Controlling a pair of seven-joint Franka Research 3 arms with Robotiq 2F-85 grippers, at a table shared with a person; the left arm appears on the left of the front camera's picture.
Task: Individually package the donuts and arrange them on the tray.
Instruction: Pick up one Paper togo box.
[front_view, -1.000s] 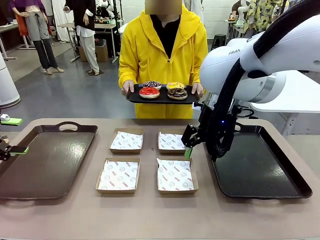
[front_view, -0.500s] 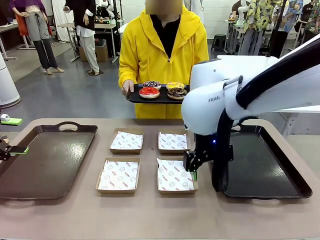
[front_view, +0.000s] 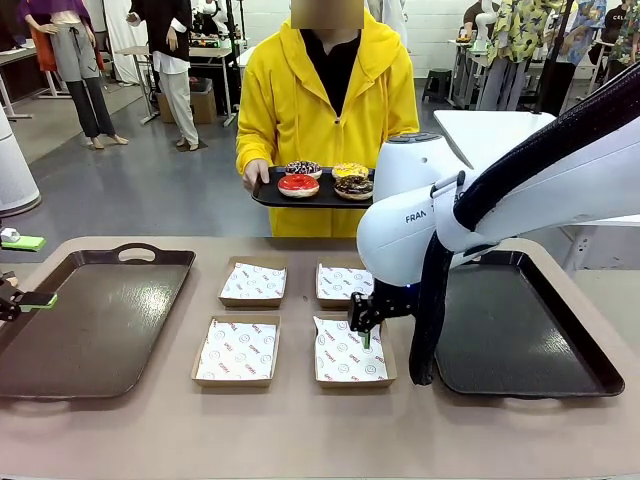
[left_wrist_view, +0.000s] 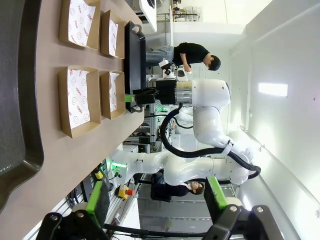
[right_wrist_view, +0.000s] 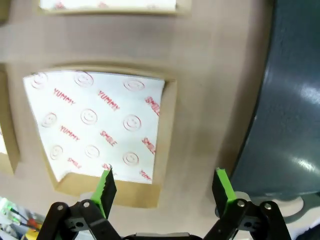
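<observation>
Landmark is the near-right square cardboard box with a printed paper liner (front_view: 345, 352), on the beige counter (front_view: 300, 430).

- The right gripper (front_view: 365, 337) hangs just above that box's right edge, pointing down. Its green-padded fingers are spread wide with nothing between them. In the wrist view one fingertip is over the liner's corner and the other over bare counter beside the box. Likely staged there to work on this box first.
- The left gripper (left_wrist_view: 156, 200) is well left of the box, past the outer edge of the left-hand large dark handled tray (front_view: 100, 335). It is also spread and empty, probably parked out of the way.
- The matching right-hand dark tray (front_view: 530, 335) sits just right of the box and is bare. Presumably one of the two trays is the drop-off for packed boxes.
- Three more lined boxes (front_view: 237, 350) sit left of and behind the landmark, one slot per donut by the look of it. All the liners are bare, so nothing is packaged yet.
- Beyond the box, across the counter, a person in a yellow hooded jacket (front_view: 290, 110) holds a small black serving tray (front_view: 268, 198) at waist height. It reads as offering the load.
- The four ring donuts (front_view: 298, 185) sit on that tray, two by two: glossy red and chocolate-with-sprinkles in front, dark with purple-white sprinkles and yellow-iced behind. The glazes look intact.
</observation>
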